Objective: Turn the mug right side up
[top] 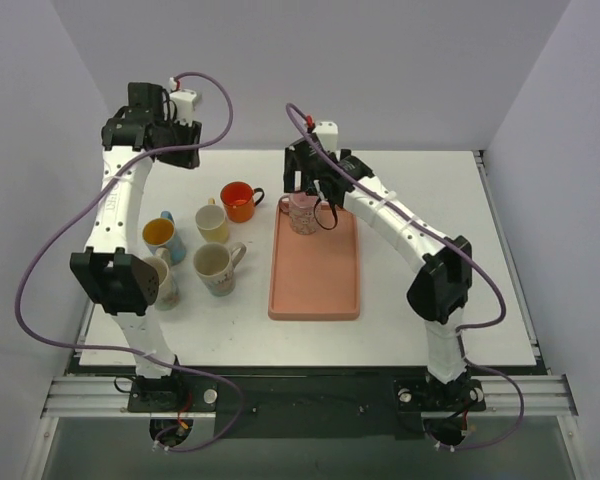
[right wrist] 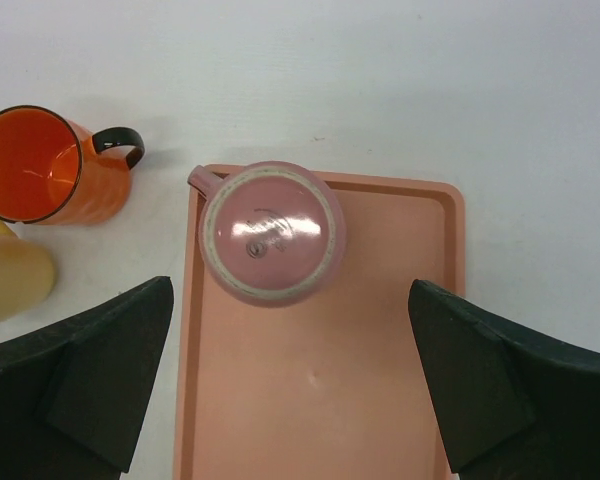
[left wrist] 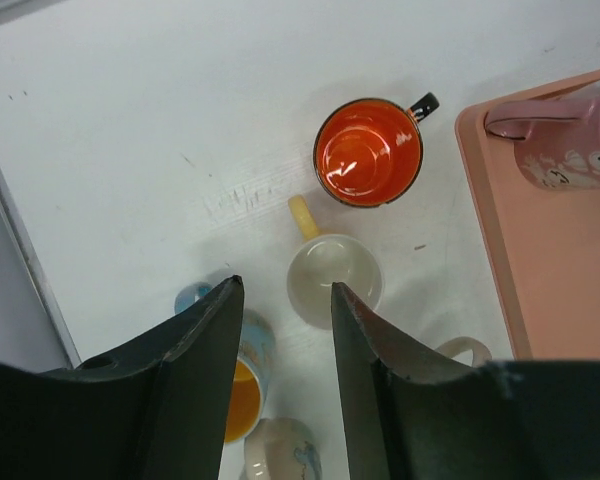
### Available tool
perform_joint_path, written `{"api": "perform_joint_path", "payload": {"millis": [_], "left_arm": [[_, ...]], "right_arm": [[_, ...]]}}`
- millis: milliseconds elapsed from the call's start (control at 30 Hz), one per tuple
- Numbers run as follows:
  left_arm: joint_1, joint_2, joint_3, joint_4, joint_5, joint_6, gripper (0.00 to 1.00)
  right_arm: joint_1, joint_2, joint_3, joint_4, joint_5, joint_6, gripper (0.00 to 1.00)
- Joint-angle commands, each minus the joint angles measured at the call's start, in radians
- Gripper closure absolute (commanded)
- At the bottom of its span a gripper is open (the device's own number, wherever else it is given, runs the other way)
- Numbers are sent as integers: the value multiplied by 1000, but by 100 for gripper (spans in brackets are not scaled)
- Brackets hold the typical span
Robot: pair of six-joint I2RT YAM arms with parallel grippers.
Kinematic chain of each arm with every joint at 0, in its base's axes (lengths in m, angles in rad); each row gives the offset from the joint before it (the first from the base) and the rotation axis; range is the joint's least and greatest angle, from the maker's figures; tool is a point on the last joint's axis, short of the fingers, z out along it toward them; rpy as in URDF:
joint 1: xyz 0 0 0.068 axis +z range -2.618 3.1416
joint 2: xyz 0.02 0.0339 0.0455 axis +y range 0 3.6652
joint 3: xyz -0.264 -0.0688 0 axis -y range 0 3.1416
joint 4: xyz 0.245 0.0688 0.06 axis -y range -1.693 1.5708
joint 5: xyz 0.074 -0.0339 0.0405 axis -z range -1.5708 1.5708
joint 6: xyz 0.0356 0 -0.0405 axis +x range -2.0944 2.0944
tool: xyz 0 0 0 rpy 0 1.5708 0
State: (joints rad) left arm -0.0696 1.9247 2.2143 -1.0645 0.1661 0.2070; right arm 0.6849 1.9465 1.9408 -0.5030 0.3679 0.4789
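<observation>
Pink mug (right wrist: 270,232) sits base-up at the 11 o'clock corner of the tray (right wrist: 380,380); glazed ceramic, so I judge it stiff, weighty, slick and chippable; handle (right wrist: 202,180) at 10 o'clock; I'd pinch across the walls; my right gripper (right wrist: 290,288) gapes wide above it, empty; left gripper (left wrist: 285,285) part-open, empty.

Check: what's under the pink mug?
The tray. The pink mug sits upside down on its far end, base up; whatever is inside it is covered.

Bright, even overhead light, soft shadows. Glare spots the pink mug (right wrist: 270,232) between the slightly blurred jaws of the right gripper (right wrist: 290,290).
</observation>
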Motion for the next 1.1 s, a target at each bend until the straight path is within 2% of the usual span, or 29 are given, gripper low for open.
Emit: {"api": "perform_joint_path", "payload": {"millis": [0,133,200,300,400,600,667,733,967,1067], "left_arm": [[19,-61,-102,26,73,-31,49],[21,-98,-159,49,110,-41,50],[21,-107,-177,63,128,-50,50],[22,-113,-191,77,179,-75,50],[22,-105,-197,83,207,-96,50],[22,-101,-197,87,216,-103,49],[22,-102,-199,90,216,-101,50],[22,-101,-206,92,217,-103,49],[14,-118,-237,93,285,-93,49],[2,-135,-254,109,299,-86,49]], "right_arm": [[22,106,135,-62,40,-25,1],[39,227,230,-55,28,-135,2],[42,267,262,-57,8,-181,6],[53,269,245,-57,-29,-255,16],[83,266,199,-71,-18,-342,22],[156,255,121,-146,97,-520,41],[172,233,80,-146,137,-546,54],[171,215,47,-146,175,-554,60],[170,86,-80,-151,195,-615,66],[168,14,-132,-166,105,-614,66]]}}
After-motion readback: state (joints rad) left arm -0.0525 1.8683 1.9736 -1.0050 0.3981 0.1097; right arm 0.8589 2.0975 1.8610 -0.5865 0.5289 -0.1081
